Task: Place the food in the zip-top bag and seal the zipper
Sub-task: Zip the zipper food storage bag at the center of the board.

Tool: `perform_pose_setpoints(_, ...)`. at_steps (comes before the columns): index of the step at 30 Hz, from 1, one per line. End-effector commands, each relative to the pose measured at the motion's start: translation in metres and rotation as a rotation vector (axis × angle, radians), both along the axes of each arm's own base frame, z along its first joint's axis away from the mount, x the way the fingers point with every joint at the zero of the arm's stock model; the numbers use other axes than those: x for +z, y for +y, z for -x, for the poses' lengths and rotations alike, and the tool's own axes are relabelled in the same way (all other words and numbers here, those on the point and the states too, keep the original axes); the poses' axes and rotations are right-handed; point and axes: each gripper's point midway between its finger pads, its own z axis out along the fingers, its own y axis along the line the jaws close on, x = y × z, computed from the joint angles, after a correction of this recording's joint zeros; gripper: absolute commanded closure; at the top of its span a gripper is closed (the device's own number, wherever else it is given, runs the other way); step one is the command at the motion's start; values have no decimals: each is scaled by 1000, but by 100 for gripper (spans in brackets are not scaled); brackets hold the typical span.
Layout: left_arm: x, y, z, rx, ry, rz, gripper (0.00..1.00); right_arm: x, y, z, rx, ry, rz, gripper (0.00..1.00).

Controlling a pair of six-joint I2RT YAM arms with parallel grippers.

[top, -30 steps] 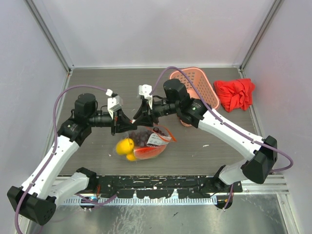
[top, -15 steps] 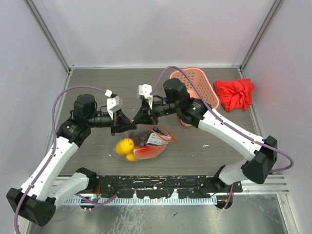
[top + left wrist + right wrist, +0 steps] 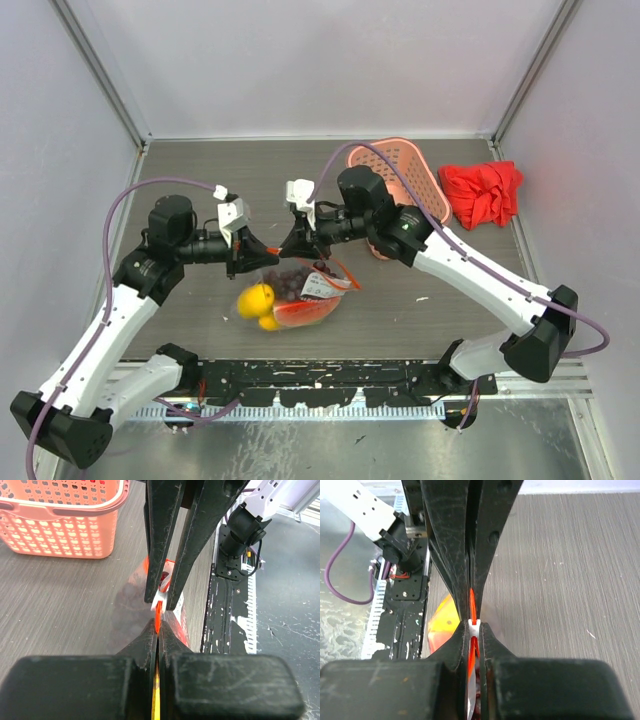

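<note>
The clear zip-top bag (image 3: 305, 297) lies in the middle of the table. It holds the yellow piece (image 3: 257, 298), the orange piece (image 3: 268, 322) and the purple grape bunch (image 3: 291, 280). I cannot see the lime-green ball. The orange-red zipper (image 3: 274, 252) is held up on edge between both grippers. My left gripper (image 3: 262, 255) is shut on the zipper's end (image 3: 158, 616). My right gripper (image 3: 289, 248) faces it and is shut on the white slider (image 3: 474, 627), nearly tip to tip with the left one. The zipper (image 3: 472, 599) runs on between the left fingers.
The pink lattice basket (image 3: 402, 178) stands behind the right arm and also shows in the left wrist view (image 3: 60, 525). A red cloth (image 3: 483, 193) lies at the far right. The black base rail (image 3: 330, 378) runs along the near edge.
The right arm has shifted slightly right and down, and the left wrist has eased a little left. Both grippers keep their hold on the zipper and the bag stays put.
</note>
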Motion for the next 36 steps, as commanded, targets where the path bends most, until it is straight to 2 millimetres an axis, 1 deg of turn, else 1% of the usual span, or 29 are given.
perform_pose_setpoints(1,30,1,-1,11,-112,48,100,-1,-20,-4,-76,-40,48,100)
perform_pose_setpoints(6,30,2,-4,34,-116,52,100,-9,-30,-7,-124,-51,83,100)
perform_pose_setpoints(10,27,3,-9,66,-110,43,100,-22,-38,-12,-170,-50,126,100)
perform_pose_setpoints(17,24,6,-17,121,-106,29,100,-40,-54,-18,-246,-49,208,100)
perform_pose_setpoints(26,17,8,-29,183,-71,22,100,-42,-74,-23,-324,-81,242,100)
perform_pose_setpoints(28,17,6,-28,163,-70,30,100,-39,-73,-23,-321,-81,235,100)
perform_pose_setpoints(30,19,1,-22,114,-68,47,100,-31,-68,-20,-297,-76,216,100)
perform_pose_setpoints(31,20,-1,-19,85,-63,54,97,-28,-64,-18,-274,-72,203,100)
perform_pose_setpoints(32,21,-4,-15,51,-59,64,91,-22,-61,-17,-260,-76,189,100)
perform_pose_setpoints(33,22,-5,-13,31,-56,67,83,-19,-59,-17,-248,-77,181,100)
perform_pose_setpoints(36,23,-7,-14,15,-53,63,65,-13,-54,-18,-230,-90,172,100)
